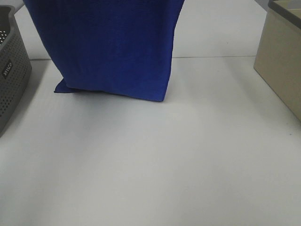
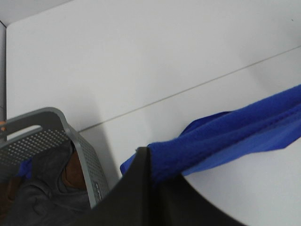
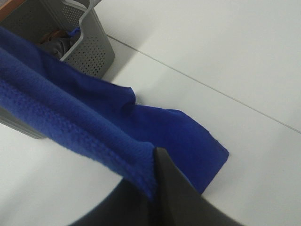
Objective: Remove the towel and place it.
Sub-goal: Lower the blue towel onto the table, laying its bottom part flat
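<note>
Towel, large royal-blue plush microfibre cloth: hangs as a sheet, its lower edge touching the white tabletop. Its upper edge is stretched between the two tools. Left gripper, black: clenched on one end of the towel's edge. Right gripper, black: clenched on the other end. Grey perforated plastic basket stands at the left and a beige box at the right, both apart from the towel.

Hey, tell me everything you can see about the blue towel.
The towel is royal-blue plush cloth, microfibre by its look, with a stitched hem. It hangs spread like a curtain, its top edge pinched at one end in the shut jaws of the left gripper and at the other in those of the right gripper. Its lower edge rests slightly folded on the white table. No tag shows.
</note>
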{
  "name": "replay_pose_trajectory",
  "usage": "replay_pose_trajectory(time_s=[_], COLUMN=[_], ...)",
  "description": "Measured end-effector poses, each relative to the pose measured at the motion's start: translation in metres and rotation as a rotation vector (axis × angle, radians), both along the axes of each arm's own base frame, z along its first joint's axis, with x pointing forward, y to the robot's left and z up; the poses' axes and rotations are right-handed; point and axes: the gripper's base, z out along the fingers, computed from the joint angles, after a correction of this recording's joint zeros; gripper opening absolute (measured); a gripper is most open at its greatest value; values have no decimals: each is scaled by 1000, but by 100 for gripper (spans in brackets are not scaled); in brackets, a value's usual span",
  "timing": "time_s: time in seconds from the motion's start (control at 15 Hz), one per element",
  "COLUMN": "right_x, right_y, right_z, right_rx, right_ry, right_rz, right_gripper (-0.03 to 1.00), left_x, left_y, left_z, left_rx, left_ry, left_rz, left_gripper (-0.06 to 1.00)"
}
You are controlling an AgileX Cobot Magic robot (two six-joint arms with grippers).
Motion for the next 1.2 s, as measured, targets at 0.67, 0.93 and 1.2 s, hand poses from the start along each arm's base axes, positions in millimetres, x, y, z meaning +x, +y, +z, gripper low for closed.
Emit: replay_pose_trajectory(time_s=[0.67, 0.93, 1.2], right_x=[-46, -82, -115], right_y=[-11, -21, -30], right_z=[-11, -38, -59], right_rx=[1, -26, -36], right_ry=[131, 259, 347], right_rz=[22, 22, 25], right_gripper=[2, 2, 2], left_x=[-43, -71, -98], left_y=[6, 7, 10], left_z=[-21, -38, -62], left_rx=[-84, -143, -165], left_ry=[131, 216, 300], left_rz=[-19, -56, -90], left_gripper=[0, 0, 0])
